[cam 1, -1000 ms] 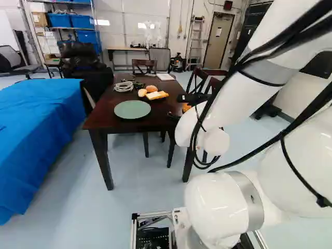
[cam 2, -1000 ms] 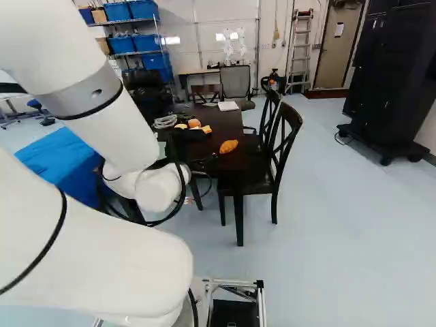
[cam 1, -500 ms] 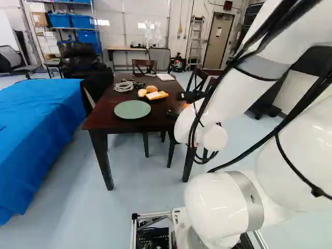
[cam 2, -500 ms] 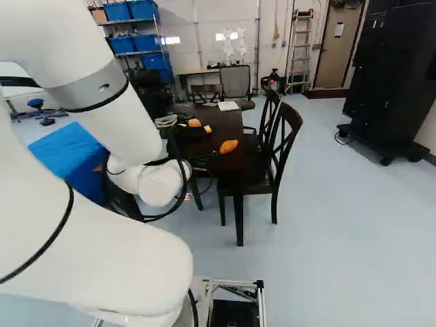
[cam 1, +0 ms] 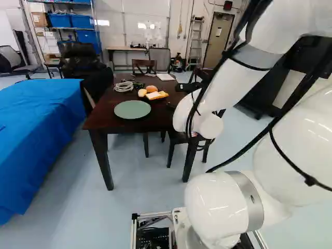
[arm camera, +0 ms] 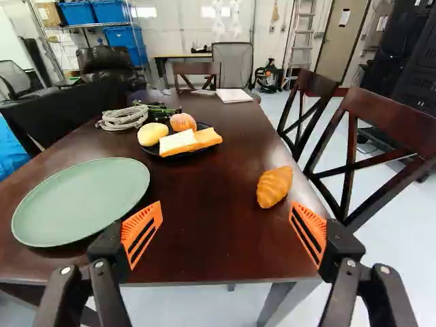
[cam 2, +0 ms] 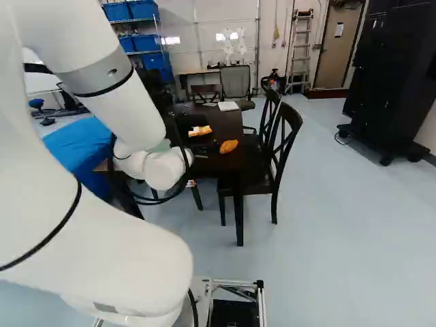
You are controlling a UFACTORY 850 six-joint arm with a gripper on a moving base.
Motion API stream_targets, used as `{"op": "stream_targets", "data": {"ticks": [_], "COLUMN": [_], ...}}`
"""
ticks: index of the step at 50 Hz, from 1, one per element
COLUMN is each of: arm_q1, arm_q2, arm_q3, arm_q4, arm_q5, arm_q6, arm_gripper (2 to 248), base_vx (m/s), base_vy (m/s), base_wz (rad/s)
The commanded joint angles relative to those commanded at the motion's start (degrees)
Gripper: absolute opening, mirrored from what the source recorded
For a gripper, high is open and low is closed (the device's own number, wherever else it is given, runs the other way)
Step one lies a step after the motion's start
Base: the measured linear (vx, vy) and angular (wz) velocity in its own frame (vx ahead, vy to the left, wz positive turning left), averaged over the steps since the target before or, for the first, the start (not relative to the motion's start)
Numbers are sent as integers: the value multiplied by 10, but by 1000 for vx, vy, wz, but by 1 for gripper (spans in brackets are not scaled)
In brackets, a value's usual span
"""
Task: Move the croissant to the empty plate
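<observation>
Orange pads, golden-brown croissant (arm camera: 274, 187), plain pale-green plate (arm camera: 82, 201), dark red-brown table (arm camera: 211, 204).

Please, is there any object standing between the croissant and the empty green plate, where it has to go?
Nothing visible stands between the croissant and the green plate. The dark plate with food is near, but it lies farther ahead of the end effector, beyond the direct line between them.

a white pad (arm camera: 234, 95) lies near the far edge of the table (arm camera: 218, 211), a coiled cable (arm camera: 124, 118) by its left edge, near a black plate (arm camera: 153, 150) of food (arm camera: 178, 142); two chairs (arm camera: 383, 120) line the right edge.
</observation>
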Motion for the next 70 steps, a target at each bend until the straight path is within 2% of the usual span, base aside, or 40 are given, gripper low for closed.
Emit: {"op": "stream_targets", "data": {"ticks": [17,25,47,70], "arm_q1": [-1,-1,-4,-33], "arm_q2": [-28,-30,-62,-86], "arm_q3": [-51,-64,-126,-181], "arm_q4": [5,11,29,44], "arm_q5": [-36,-59,-139,-213], "arm_q6": [0,0,0,0], "arm_gripper": [247,247,247,247], "base_vx": [0,0,0,0], "base_vy": [0,0,0,0], "base_wz": [0,0,0,0]}}
